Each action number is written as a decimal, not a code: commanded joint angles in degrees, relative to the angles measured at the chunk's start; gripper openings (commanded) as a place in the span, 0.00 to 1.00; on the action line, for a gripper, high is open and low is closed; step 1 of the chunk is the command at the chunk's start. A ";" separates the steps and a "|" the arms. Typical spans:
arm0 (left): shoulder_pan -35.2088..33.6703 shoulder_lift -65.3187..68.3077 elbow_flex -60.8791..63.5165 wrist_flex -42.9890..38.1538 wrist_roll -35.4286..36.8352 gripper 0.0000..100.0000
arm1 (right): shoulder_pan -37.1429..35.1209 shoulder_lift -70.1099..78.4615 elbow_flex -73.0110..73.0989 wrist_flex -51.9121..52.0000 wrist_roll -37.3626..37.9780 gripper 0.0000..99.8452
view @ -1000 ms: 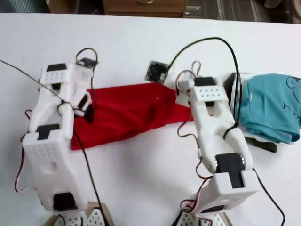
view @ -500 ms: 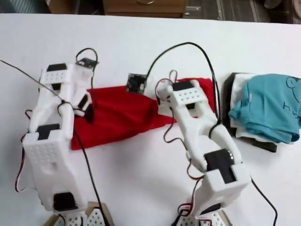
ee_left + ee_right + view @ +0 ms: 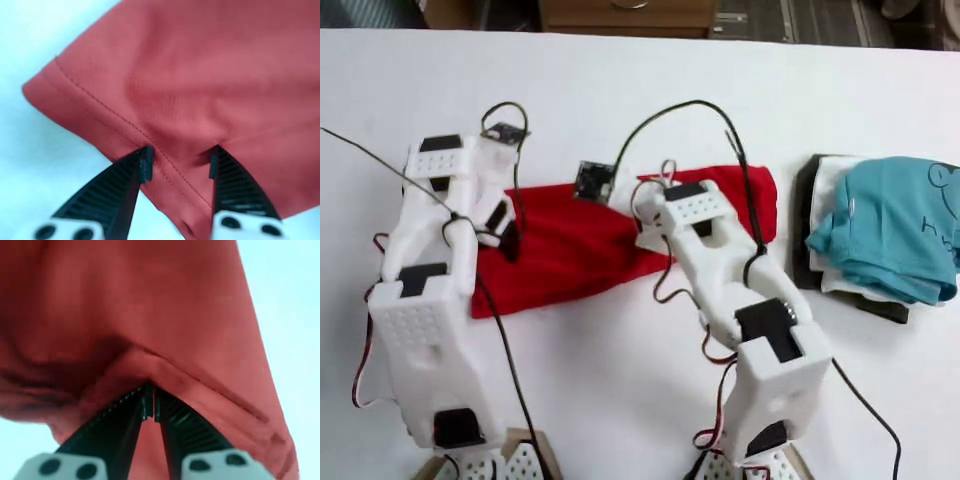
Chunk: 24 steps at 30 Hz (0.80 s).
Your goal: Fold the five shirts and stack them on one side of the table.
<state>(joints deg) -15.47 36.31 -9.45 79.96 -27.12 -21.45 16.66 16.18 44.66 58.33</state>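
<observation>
Red shirt (image 3: 570,250), partly under the right arm (image 3: 715,255), lies near stacked shirts (image 3: 890,230).

Your left gripper (image 3: 180,165), jaws apart, presses on the stitched hem of the red shirt (image 3: 200,75), cloth puckering between its tips, the white table (image 3: 30,35) showing beside the hem's corner.

Right gripper (image 3: 151,402): carried leftward with its white arm over the last second, fingers pinched on a fold of the red fabric shirt (image 3: 570,250). Shirt: gripped fold drawn left; a broad red panel now shows right of the arm.
</observation>
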 commanded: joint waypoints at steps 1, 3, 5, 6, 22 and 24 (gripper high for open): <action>0.70 1.23 -0.66 -1.67 0.09 0.22 | 2.86 -9.27 -0.18 0.84 -0.44 0.02; 0.70 1.23 -0.66 -1.67 0.18 0.22 | 5.05 -13.49 -0.18 3.12 -0.44 0.02; 0.70 1.23 -0.66 -1.67 0.18 0.22 | 8.22 -17.19 -0.18 5.14 -0.09 0.02; 0.70 1.23 -0.66 -1.67 0.18 0.22 | 9.98 -18.68 -0.18 5.67 -0.09 0.02; 0.70 1.23 -0.57 -1.67 0.18 0.22 | 23.87 -11.30 5.19 5.32 6.86 0.02; 0.70 1.23 -0.57 -1.67 0.18 0.22 | 24.92 -9.80 5.19 5.32 6.86 0.02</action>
<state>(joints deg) -15.47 36.31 -9.45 79.96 -27.12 1.93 6.02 21.71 49.76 64.75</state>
